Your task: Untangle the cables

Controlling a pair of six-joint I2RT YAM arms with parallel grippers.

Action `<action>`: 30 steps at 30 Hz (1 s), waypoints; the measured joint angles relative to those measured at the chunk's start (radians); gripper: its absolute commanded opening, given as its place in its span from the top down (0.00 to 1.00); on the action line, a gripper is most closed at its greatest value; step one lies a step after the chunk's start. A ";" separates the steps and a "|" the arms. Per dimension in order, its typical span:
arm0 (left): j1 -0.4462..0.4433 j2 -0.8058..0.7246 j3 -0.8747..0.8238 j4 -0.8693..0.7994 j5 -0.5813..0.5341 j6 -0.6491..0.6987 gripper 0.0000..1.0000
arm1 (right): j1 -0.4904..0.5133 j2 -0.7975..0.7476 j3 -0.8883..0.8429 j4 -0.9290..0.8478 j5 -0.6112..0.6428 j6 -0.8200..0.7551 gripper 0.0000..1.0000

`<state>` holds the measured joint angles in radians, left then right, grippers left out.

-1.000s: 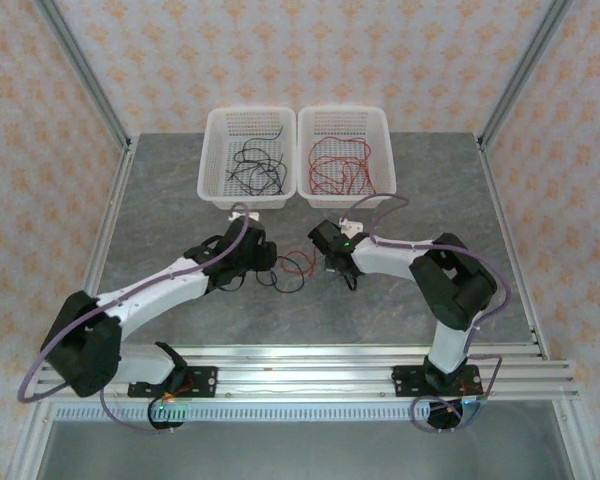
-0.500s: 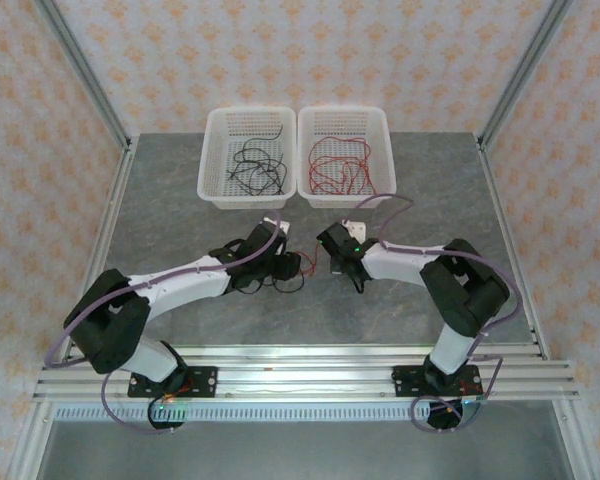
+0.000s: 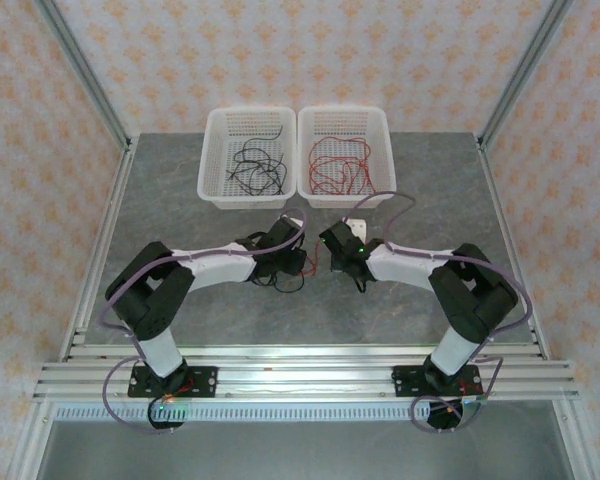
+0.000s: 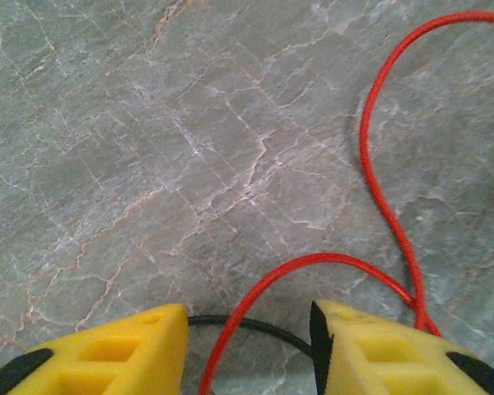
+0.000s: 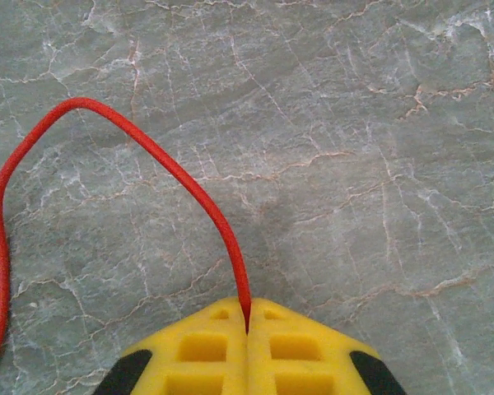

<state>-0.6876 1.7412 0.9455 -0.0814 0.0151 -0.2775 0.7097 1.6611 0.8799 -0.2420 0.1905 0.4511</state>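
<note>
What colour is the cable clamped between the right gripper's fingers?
Red. The right wrist view shows the red cable best, pinched in the shut right gripper.

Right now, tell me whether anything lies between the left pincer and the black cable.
The red cable loops across the black cable in the gap between the left pincer's open jaws, so closing would probably catch both. Nothing else visible intervenes.

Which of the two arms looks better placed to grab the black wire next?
The left. The left gripper hangs low with its jaws apart, and the black cable runs between them. The right gripper is shut on the red cable, so it is not free.
</note>
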 measured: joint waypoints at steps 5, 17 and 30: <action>0.000 0.036 0.010 0.007 -0.035 0.011 0.85 | 0.000 -0.009 -0.007 -0.001 0.000 0.000 1.00; 0.000 -0.030 0.000 0.019 -0.265 -0.086 1.00 | 0.000 -0.100 -0.063 -0.005 0.013 0.098 1.00; 0.000 -0.321 -0.172 0.050 -0.433 -0.467 1.00 | 0.000 -0.246 -0.214 0.078 -0.059 0.303 1.00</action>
<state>-0.6876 1.4204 0.7734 -0.0315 -0.4175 -0.7448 0.7097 1.4151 0.6655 -0.1642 0.1314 0.7544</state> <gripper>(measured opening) 0.042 0.050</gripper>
